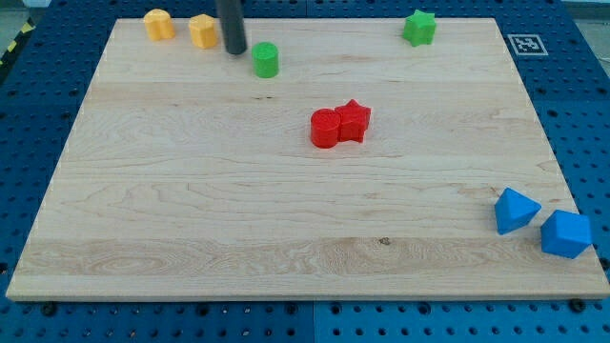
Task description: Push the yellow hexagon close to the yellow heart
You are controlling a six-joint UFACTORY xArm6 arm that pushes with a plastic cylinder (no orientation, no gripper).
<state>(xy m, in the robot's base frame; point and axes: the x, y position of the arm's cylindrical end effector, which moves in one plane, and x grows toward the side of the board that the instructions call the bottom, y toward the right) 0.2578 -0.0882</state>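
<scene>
Wooden board (286, 219) on a blue pegged bench (591, 114), fiducial tag (523, 43) at the board's top right corner. Two blue blocks at the view's bottom right: blue cube-like block (566, 233) and, just beside it, blue wedge-like block (515, 210). Near the middle, red star (354, 120) touching red cylinder (325, 128). Green star (417, 28) near the top edge, right of centre; green cylinder (266, 60) top centre-left.

Task pieces at the top left: yellow hexagon (202, 30) and yellow heart (159, 24), side by side, near but apart, a narrow strip of wood between them. Judged mostly done; perhaps one short nudge leftward left, if closer is wanted.

My tip (235, 51) just right of the hexagon, not quite touching its right side, between it and the green cylinder. No fingers on this rod, so nothing to open or close.
</scene>
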